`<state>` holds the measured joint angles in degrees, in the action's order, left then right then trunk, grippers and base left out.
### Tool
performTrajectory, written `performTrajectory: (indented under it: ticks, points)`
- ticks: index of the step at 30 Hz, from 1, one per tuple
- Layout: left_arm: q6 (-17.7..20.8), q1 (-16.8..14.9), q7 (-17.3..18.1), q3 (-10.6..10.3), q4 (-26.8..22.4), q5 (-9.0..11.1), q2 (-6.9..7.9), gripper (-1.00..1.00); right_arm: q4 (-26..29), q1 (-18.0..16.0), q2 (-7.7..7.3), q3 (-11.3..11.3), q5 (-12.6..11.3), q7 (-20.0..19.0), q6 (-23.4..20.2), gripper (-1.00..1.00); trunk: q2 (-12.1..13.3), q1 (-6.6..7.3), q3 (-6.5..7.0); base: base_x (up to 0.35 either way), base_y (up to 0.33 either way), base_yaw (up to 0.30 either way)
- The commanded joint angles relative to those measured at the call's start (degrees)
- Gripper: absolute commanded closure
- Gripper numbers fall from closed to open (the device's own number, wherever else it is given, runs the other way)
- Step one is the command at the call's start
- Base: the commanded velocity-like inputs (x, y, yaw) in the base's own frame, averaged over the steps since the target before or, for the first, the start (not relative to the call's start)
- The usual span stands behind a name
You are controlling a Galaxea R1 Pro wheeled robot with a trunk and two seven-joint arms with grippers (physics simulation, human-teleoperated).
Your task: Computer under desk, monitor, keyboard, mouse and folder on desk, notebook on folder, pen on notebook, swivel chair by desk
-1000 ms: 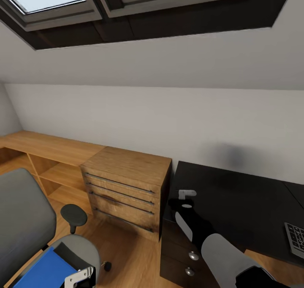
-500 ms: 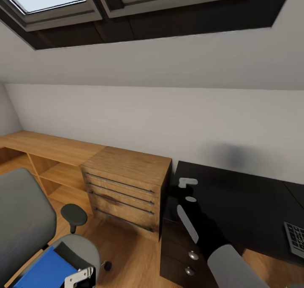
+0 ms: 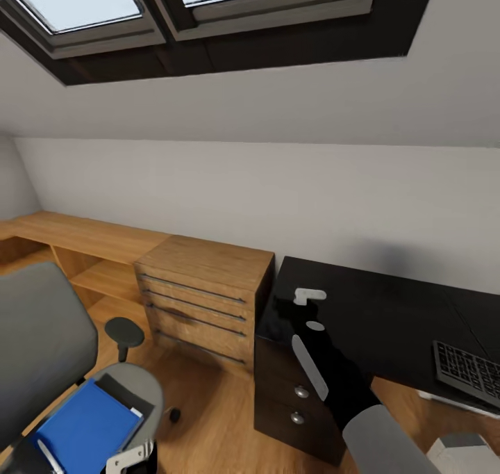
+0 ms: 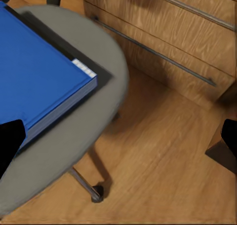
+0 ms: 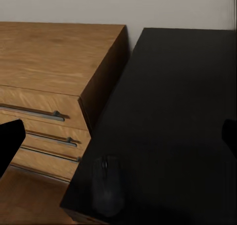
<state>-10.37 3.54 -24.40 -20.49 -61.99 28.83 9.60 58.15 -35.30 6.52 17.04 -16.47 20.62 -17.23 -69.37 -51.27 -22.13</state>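
Right gripper [image 3: 305, 306] sits centre frame in your head view, hovering over the left end of the desk [image 3: 389, 314]; its fingers are spread wide at both edges of the right wrist view. Left gripper [image 3: 132, 454] is at bottom left, fingers also wide apart, over the swivel chair [image 3: 42, 349] seat. Desk fills right-centre, wooden chest of drawers [image 3: 201, 290] touching its left side. Chair is lower left. Folder [image 3: 87, 425] lies flat on the chair seat, just left of your left gripper. Keyboard [image 3: 469, 371] is at the right edge on the desk, well apart from your right gripper. Mouse [image 5: 107, 183] sits near the desk's corner, just below your right gripper.
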Motion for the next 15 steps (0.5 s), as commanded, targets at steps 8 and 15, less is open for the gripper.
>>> performTrajectory:
  ticks: [8,15]
  points:
    - [-0.32,-0.02,-0.24,-0.4,0.24,0.47,-0.15,-1.0,0.19,-0.03,-0.09,0.06,-0.42,0.47,-0.17,-1.0,-0.04,0.03,-0.05,-0.265,-0.216,0.0]
    - [-0.3,-0.02,-0.18,-0.42,0.35,0.51,-0.17,-1.0,0.07,-0.03,-0.12,-0.01,-0.44,0.41,-0.11,-1.0,-0.04,0.03,0.01,-0.103,-0.215,-0.094]
